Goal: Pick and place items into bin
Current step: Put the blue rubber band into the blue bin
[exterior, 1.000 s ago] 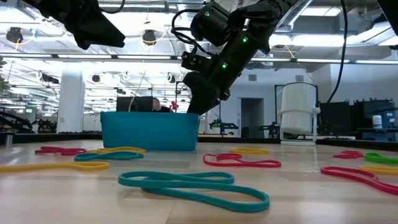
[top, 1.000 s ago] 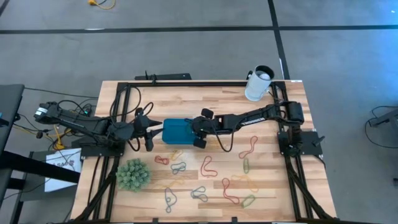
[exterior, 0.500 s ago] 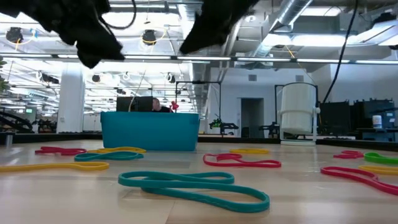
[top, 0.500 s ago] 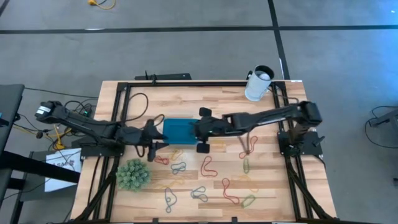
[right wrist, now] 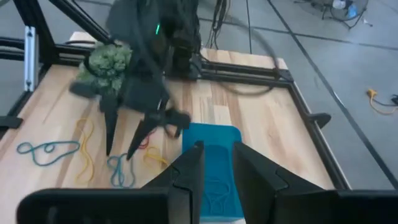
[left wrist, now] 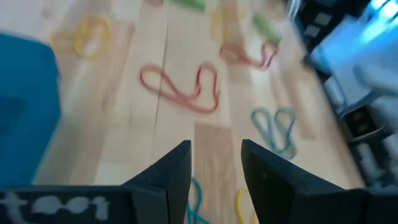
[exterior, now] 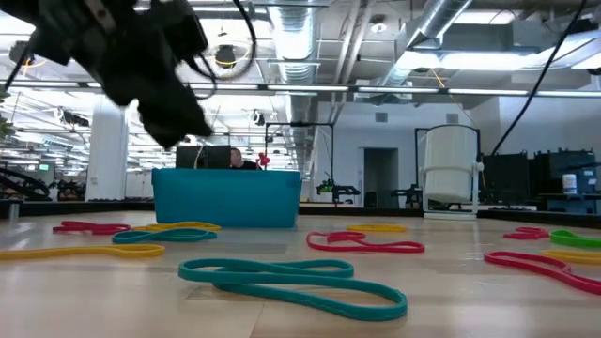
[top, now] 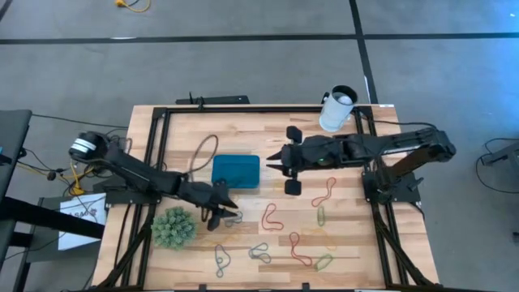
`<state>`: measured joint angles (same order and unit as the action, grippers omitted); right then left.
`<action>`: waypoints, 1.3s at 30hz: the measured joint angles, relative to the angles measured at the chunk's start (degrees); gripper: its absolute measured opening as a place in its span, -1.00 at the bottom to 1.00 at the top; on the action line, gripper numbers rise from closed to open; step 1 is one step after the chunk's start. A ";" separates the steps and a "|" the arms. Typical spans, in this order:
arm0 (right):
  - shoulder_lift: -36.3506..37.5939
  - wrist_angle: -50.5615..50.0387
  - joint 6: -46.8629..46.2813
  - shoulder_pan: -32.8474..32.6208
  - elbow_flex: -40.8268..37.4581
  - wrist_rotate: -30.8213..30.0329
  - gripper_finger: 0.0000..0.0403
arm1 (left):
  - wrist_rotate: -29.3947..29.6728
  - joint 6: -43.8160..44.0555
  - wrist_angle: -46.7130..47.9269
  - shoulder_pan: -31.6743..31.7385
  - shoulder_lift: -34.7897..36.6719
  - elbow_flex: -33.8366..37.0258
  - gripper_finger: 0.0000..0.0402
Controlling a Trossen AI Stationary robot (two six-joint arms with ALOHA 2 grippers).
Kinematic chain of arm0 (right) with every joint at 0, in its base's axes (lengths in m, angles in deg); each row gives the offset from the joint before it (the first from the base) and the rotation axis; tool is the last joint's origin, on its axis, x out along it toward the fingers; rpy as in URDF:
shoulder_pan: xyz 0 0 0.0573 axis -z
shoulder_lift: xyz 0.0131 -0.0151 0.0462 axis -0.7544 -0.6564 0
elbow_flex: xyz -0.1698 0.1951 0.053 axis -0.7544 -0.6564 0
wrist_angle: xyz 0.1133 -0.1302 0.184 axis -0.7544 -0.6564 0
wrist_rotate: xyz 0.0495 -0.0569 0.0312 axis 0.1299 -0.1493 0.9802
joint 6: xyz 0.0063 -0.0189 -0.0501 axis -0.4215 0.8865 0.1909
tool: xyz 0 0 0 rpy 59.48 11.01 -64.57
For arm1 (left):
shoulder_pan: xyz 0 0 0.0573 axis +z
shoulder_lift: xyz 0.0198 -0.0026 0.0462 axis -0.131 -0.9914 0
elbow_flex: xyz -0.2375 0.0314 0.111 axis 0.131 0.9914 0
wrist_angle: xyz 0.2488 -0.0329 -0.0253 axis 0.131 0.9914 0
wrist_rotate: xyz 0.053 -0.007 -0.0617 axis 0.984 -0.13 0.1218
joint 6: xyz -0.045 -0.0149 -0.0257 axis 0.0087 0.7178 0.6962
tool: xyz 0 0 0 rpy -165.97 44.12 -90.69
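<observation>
Many thin twisted loops lie flat on the wooden table: a red loop (top: 272, 217), a teal loop (top: 259, 251), a green loop (top: 322, 216), more in the low view, such as a teal loop (exterior: 291, 282). The teal bin (top: 235, 171) rests on its base behind them. My left gripper (top: 226, 212) hovers open above the loops just in front of the bin; its wrist view shows a red loop (left wrist: 180, 87) ahead of my left gripper (left wrist: 214, 168). My right gripper (top: 274, 161) is open and empty, just right of the bin (right wrist: 211, 155).
A green spiky ball (top: 173, 227) sits near the table's left front, close to my left arm. A white cup (top: 339, 108) stands at the far right corner. A black frame (top: 243, 109) borders the table. Bare wood lies between the bin and the cup.
My left gripper has swung from beside the bin's left side toward the near edge and rightward, over the loops in front of the bin. My right gripper has risen from the bin's right side and drawn back toward the table's right. The loops and the bin stayed put.
</observation>
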<state>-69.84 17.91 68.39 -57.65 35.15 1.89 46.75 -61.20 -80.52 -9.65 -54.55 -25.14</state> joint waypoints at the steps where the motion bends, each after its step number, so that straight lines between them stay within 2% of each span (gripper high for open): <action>1: 0.30 -0.08 -0.14 0.02 0.00 0.00 -0.62 | -0.48 -0.01 0.34 -0.17 -1.66 -0.55 -0.35; 4: 0.54 -1.20 -0.86 0.04 -0.03 0.00 -0.63 | -2.79 -0.01 1.29 -0.45 -7.06 -3.42 -0.35; 10: -0.37 -3.65 -1.37 0.06 -0.12 -0.02 -0.63 | -3.96 -1.35 13.99 -0.52 -14.84 -11.73 -0.35; 16: -1.58 -6.01 -3.39 0.06 -0.48 0.04 -0.63 | -0.34 -3.57 27.92 -0.52 -18.78 -19.09 -0.35; 33: -2.33 -7.67 -4.37 0.06 -0.46 0.01 -0.63 | 2.22 -1.59 32.13 -0.56 -20.80 -20.54 -0.36; 36: -2.33 -7.69 -4.38 0.06 -0.46 0.02 -0.63 | 2.69 -3.61 32.54 -0.92 -20.68 -20.73 -0.46; 39: -2.33 -7.69 -4.38 0.06 -0.46 0.00 -0.62 | 2.62 -4.44 32.97 -1.03 -20.71 -21.15 -0.69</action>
<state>-72.17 10.22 64.01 -57.60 34.69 1.90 49.37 -65.64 -47.55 -10.68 -75.26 -46.29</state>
